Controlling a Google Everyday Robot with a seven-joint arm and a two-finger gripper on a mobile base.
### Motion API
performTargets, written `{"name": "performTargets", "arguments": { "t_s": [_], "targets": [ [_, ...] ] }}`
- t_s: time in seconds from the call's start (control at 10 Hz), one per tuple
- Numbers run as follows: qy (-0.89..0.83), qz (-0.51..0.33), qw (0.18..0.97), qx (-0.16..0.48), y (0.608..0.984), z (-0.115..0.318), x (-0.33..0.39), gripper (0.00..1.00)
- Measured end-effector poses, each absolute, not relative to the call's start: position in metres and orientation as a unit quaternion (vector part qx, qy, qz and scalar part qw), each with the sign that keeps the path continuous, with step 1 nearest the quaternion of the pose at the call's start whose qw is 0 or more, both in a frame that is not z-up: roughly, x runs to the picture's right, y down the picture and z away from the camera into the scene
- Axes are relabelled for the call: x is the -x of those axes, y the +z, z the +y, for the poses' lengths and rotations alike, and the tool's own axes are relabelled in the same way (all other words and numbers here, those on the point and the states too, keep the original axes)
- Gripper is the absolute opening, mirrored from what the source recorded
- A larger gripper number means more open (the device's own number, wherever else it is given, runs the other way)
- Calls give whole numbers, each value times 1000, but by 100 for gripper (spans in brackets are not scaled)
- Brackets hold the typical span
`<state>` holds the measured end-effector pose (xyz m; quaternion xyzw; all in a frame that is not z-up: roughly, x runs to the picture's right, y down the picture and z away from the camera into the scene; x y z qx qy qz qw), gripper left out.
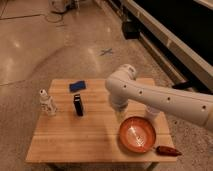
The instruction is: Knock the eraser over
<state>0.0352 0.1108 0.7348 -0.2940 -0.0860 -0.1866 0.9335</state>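
The eraser [78, 105], a small black block with a thin pale band near its top, stands upright on the wooden table [65, 140], left of the middle. The white arm reaches in from the right over the table's middle. The gripper [121, 116] hangs below the arm's wrist, to the right of the eraser and well apart from it, just above the orange bowl [137, 134].
A small white bottle [47, 103] stands near the table's left edge. A flat blue pad [77, 86] lies at the back, behind the eraser. A red chilli-like item [167, 150] lies at the front right corner. Dark cabinets run along the right of the floor.
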Motion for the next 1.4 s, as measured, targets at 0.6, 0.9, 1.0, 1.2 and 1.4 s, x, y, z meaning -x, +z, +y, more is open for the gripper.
{"name": "performTargets", "arguments": {
  "t_s": [0.6, 0.9, 1.0, 1.2, 1.4],
  "targets": [
    [-208, -125, 929, 279, 787, 98, 35, 65],
    [-229, -136, 923, 277, 805, 100, 65, 65],
    [-237, -141, 921, 276, 808, 102, 77, 65],
    [-253, -147, 917, 271, 813, 103, 100, 65],
    [-270, -152, 914, 261, 815, 99, 122, 65]
  ]
}}
